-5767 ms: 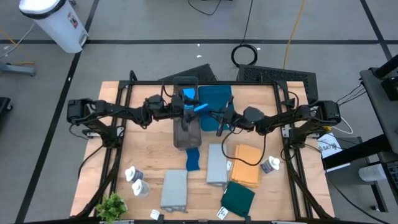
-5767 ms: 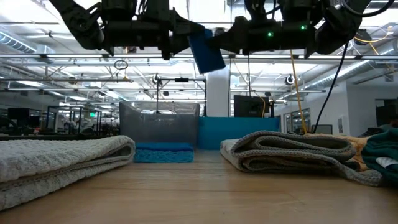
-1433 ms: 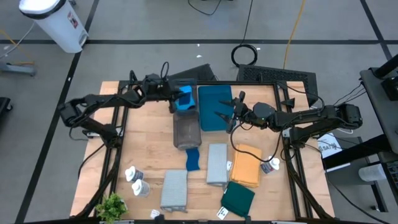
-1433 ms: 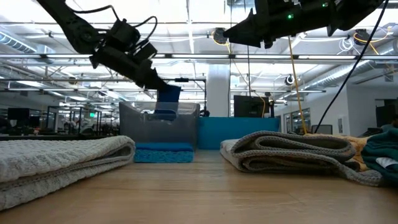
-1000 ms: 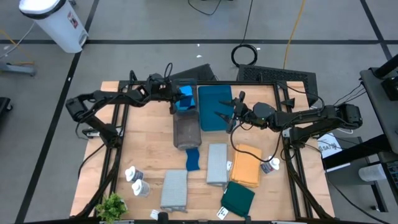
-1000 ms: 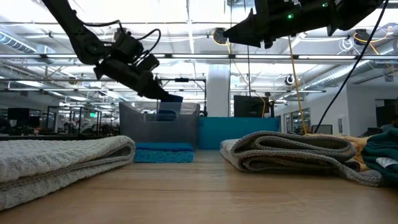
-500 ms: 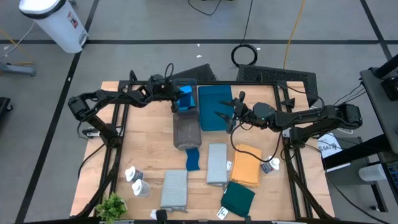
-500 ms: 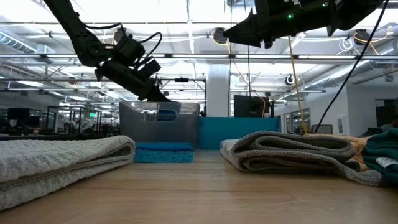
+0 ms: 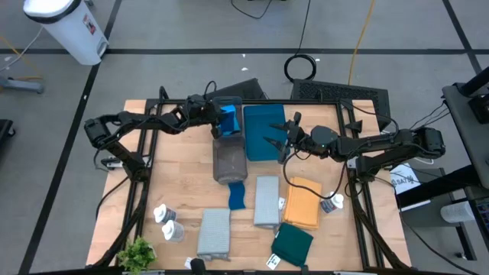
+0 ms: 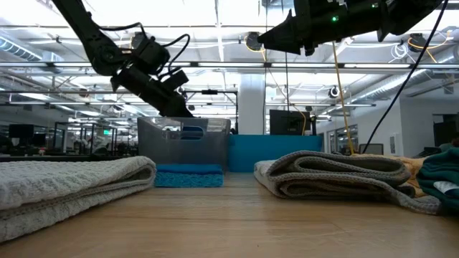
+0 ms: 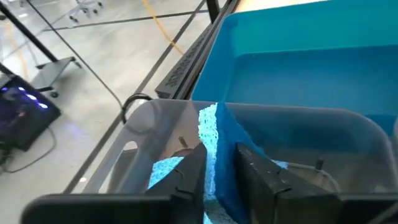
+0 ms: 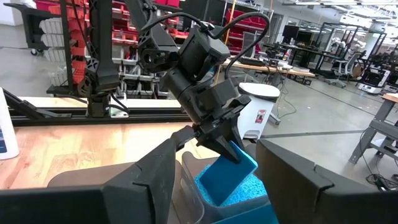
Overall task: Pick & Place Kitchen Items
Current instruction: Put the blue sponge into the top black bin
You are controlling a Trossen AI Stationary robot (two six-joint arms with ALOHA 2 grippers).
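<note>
A bright-blue sponge point(image 11: 225, 144) stands tilted in the far end of the clear grey tray point(image 9: 229, 159). Its lower end is down inside the tray. My left gripper point(image 9: 220, 122) reaches in over the tray's far-left rim, its fingers slightly open on either side of the sponge's upper edge. My right gripper point(image 9: 269, 143) hovers open and empty, high above the teal tray point(image 9: 263, 126). A second blue sponge point(image 9: 237, 195) lies flat on the table in front of the grey tray. My left gripper has one finger point(image 11: 191, 169) on each broad face of the sponge's upper edge point(image 11: 217, 127). It comes slanting down from the table's left. Whether the fingers still touch the sponge I cannot tell. The sponge leans in the tray with its lower end out of sight.
Folded cloths lie near the front of the table: two grey point(image 9: 266, 200) point(image 9: 214, 231), one orange point(image 9: 303, 202), one dark teal point(image 9: 292, 243). Small white bottles stand at the left point(image 9: 164, 218) and right point(image 9: 332, 202). A green plant point(image 9: 137, 250) sits at the near-left corner.
My left gripper has turned at the wrist and come well down over the grey tray's far end. The sponge has sunk from above the tray's rim to down inside the tray. My right gripper has opened and moved slightly.
</note>
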